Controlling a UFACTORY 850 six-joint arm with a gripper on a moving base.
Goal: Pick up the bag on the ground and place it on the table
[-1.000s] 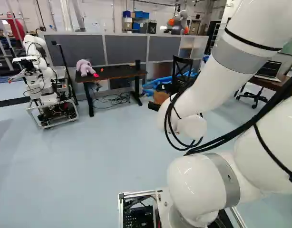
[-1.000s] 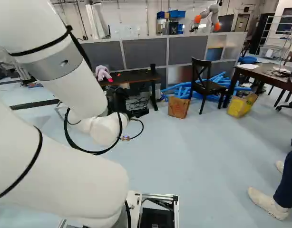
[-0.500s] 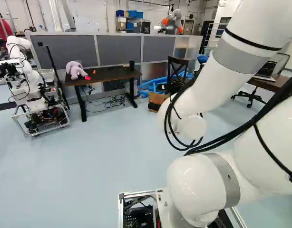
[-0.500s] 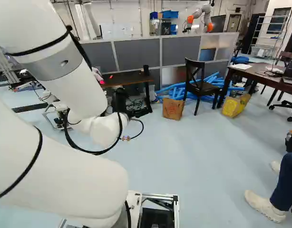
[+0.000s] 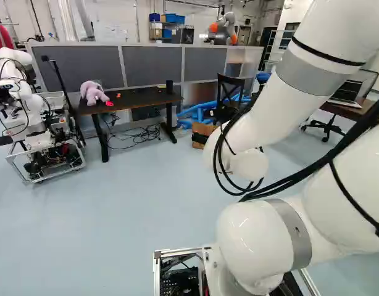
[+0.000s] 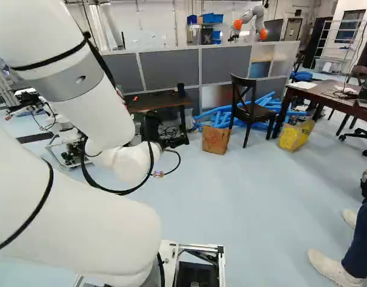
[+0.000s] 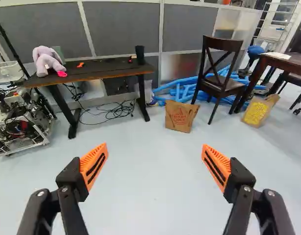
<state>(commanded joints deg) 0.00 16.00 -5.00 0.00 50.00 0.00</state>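
Observation:
Beyond the arm's wrist in the right base view, the black gripper (image 6: pixel 170 141) points away toward the far side of the room. Seen from the wrist, the gripper (image 7: pixel 154 147) is open, its orange pads wide apart over bare floor. A brown paper bag (image 7: pixel 181 116) stands on the floor well ahead, between the black desk (image 7: pixel 104 71) and a chair. Farther to its side, a yellow bag (image 7: pixel 258 111) leans by the legs of a dark brown table (image 7: pixel 283 61). The left base view shows the brown bag (image 5: pixel 204 131) partly hidden by the arm.
A dark wooden chair (image 7: pixel 219 83) stands beside the brown bag, with blue tubes (image 7: pixel 182 90) behind it. Cables (image 7: pixel 113 111) lie under the desk, which carries a purple plush toy (image 7: pixel 46 61). Another robot (image 5: pixel 41 135) stands left of the desk. A person's leg (image 6: pixel 360 245) is near at right.
The base has moved, turning right: desk, other robot and brown bag have shifted left in the base views. My arm holds the same pose against its lowest joint.

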